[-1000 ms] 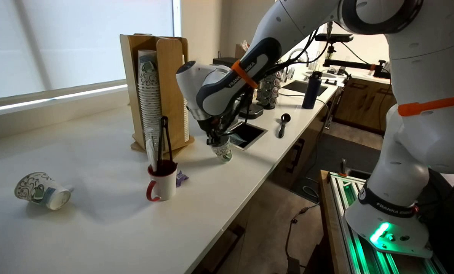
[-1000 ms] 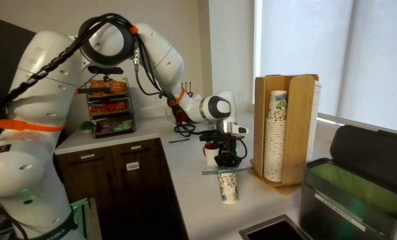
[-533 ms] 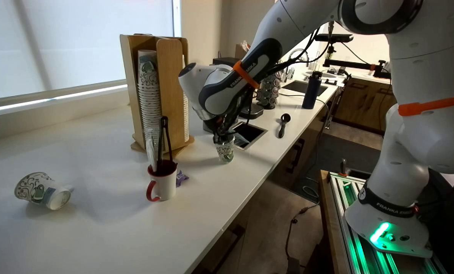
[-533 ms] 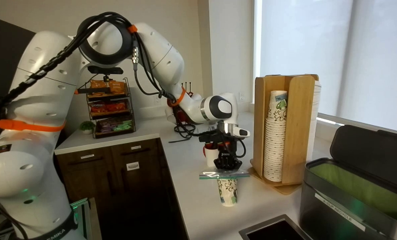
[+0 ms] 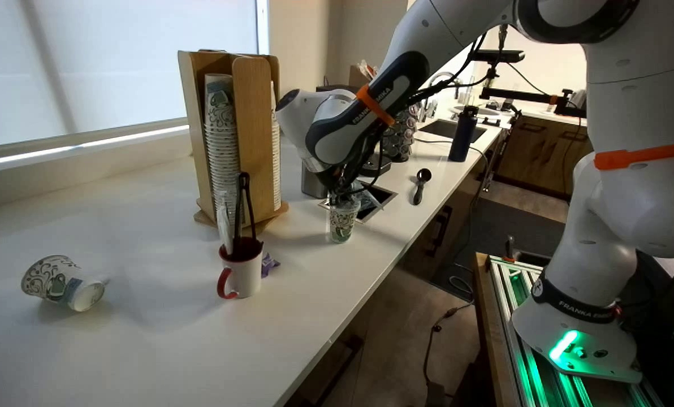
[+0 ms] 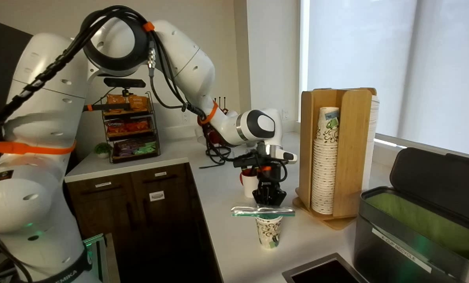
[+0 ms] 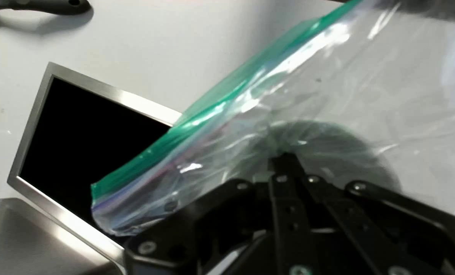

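Bag beneath gripper, cup below, stacked cups in rack, utensils in mug

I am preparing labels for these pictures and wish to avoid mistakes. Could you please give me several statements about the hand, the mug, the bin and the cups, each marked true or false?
1. The hand is shut on a clear plastic bag. True.
2. The bag's zip strip is red. False: this zip strip is green.
3. The white mug has a red handle. True.
4. The recycling bin has its lid closed. False: the bin's lid stands open.
5. One paper cup lies on its side on the counter. True.
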Action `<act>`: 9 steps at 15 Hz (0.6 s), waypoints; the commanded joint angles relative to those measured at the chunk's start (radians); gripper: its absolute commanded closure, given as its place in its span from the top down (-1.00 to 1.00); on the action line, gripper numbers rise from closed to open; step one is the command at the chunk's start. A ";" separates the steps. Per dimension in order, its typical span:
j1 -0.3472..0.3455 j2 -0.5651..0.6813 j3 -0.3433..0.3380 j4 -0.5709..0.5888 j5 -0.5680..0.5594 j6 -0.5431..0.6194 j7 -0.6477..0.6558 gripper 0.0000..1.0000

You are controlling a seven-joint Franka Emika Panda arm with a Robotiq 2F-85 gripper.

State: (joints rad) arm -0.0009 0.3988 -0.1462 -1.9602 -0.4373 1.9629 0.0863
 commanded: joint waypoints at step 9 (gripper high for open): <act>-0.004 0.021 0.017 0.015 -0.020 0.053 0.028 -1.00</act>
State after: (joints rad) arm -0.0035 0.3902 -0.1414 -1.9610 -0.4398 1.9858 0.0922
